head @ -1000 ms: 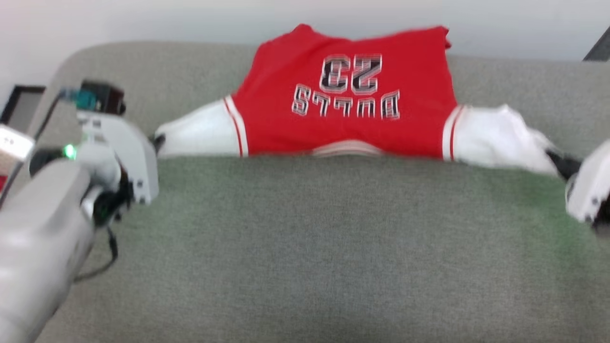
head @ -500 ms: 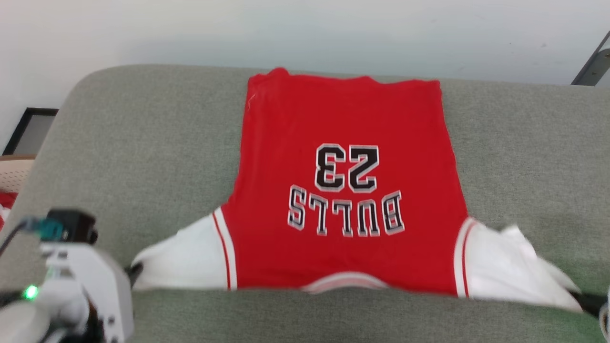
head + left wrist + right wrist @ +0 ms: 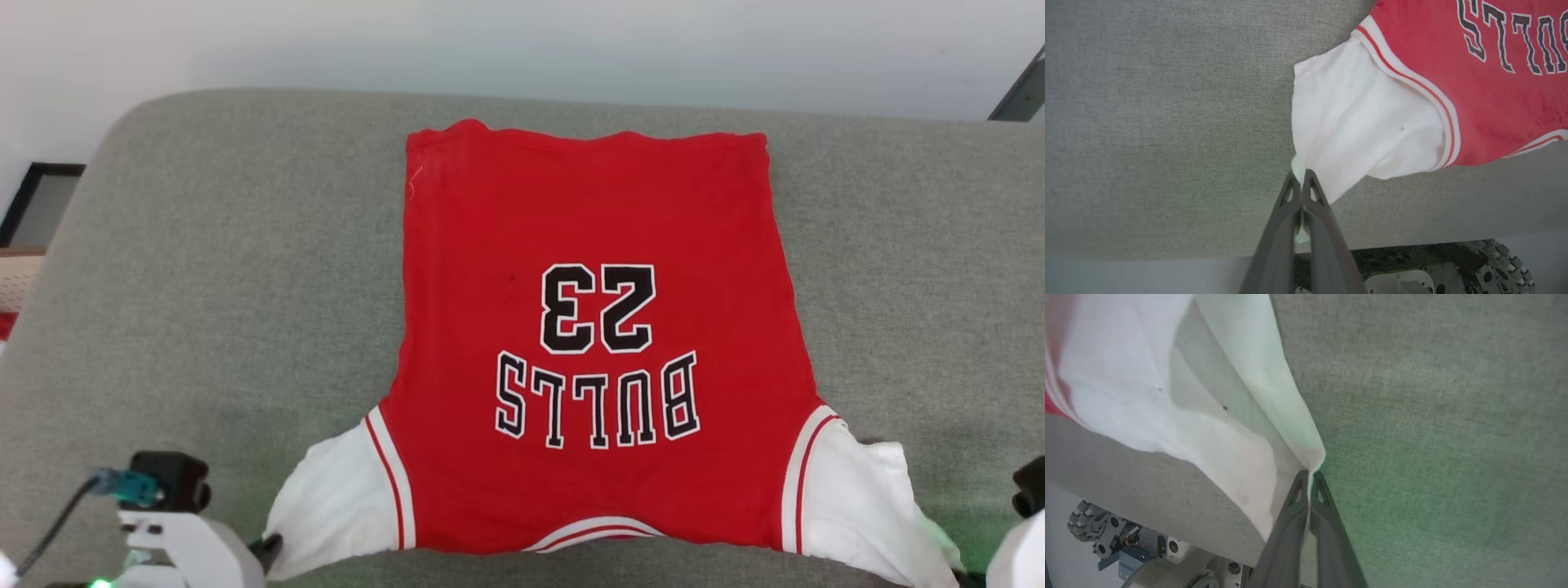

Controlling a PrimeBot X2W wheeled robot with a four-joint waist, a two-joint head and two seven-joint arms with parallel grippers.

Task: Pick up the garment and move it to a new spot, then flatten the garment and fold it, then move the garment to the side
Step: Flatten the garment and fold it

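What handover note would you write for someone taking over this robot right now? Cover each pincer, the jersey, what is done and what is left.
Red basketball-jersey shirt with white short sleeves: spread print-up on the grey fabric cushion, collar at the near edge.
Left pincer: shut on the corner of the left white sleeve.
Right pincer: shut on the edge of the right white sleeve, which is rumpled.
Done: shirt body laid out nearly flat.
Left: smooth the sleeves, release, fold, move it aside.
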